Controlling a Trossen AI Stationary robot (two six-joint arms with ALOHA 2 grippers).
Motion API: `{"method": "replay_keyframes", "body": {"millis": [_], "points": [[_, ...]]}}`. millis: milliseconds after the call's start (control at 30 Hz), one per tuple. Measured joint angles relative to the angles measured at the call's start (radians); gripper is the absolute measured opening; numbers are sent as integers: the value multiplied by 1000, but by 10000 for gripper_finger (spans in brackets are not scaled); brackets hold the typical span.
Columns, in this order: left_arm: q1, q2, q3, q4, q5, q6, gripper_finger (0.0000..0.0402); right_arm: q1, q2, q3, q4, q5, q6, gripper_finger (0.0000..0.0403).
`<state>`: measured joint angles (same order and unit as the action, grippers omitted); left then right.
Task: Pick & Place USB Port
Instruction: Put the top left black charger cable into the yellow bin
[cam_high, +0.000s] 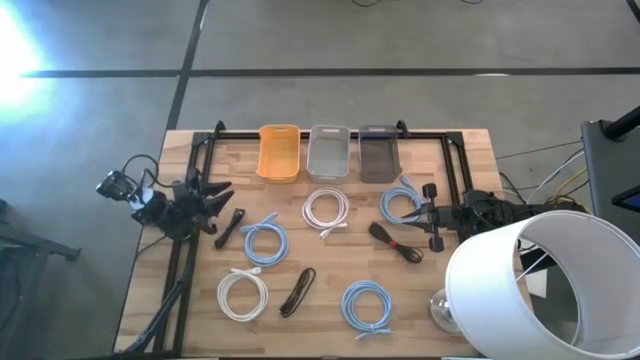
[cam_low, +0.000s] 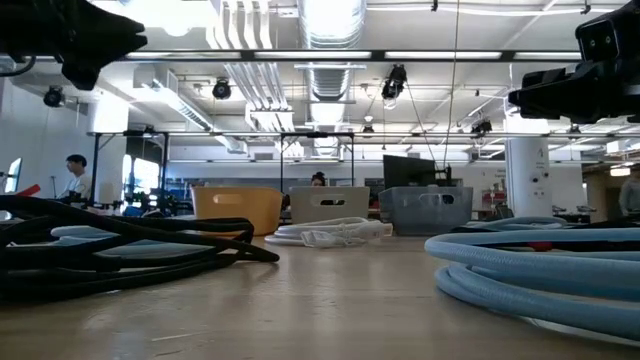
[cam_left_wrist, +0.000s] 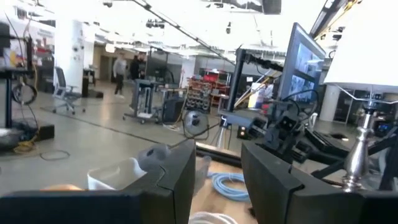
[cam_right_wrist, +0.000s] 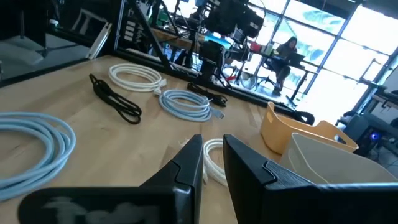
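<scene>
A wooden table (cam_high: 330, 330) stands on a grey concrete floor, strewn with coiled cables. Near the front edge lie a white coil (cam_high: 243, 296), a black cable (cam_high: 297, 291) and a blue coil (cam_high: 367, 305). At the left edge, the left gripper (cam_high: 212, 207) hovers with fingers parted, holding nothing. The right gripper (cam_high: 432, 214), raised at the right side, has a narrow gap between its fingers and is also empty. At the back sit an orange bin (cam_high: 279, 153), a light grey bin (cam_high: 329, 152) and a dark grey bin (cam_high: 379, 153).
</scene>
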<state>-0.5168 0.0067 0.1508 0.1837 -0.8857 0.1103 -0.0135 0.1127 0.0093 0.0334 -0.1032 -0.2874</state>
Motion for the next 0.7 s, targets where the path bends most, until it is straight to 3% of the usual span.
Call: {"method": "replay_keyframes", "body": {"millis": [133,433,567,700], "points": [[0,0,6,-1,3,27,133,0,0,0,3,-2,5,57],[0,46,-8,-11,15,-7,133,0,0,0,101,-10,287,57],[0,100,-8,-27,29,-60,133,0,0,0,223,2,282,57],[0,165,0,-29,58,-69,133,-1,0,1,377,87,335,59]]}}
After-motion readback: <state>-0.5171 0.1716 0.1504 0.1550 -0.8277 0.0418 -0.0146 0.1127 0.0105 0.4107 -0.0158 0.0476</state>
